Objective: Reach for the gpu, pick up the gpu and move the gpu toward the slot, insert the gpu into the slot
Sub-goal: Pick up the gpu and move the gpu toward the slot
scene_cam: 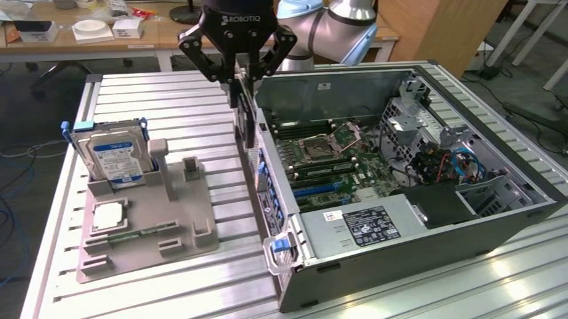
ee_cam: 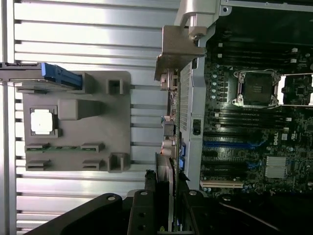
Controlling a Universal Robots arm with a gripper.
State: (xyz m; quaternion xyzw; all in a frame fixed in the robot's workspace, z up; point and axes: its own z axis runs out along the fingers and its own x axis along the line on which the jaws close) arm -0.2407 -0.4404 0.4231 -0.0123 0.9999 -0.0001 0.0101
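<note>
My gripper hangs over the open computer case's wall on the exterior view's left, shut on the gpu. The thin dark card hangs upright, edge-on, below the fingers and just outside that wall. In the wrist view the gpu runs out from between my gripper fingers to its silvery end bracket, alongside the case wall. Blue slots lie on the motherboard inside the case, apart from the card.
A grey fixture on the slatted table holds a silver hard drive with a blue-white label and a CPU chip. Inside the case are a CPU socket, RAM slots and a power supply.
</note>
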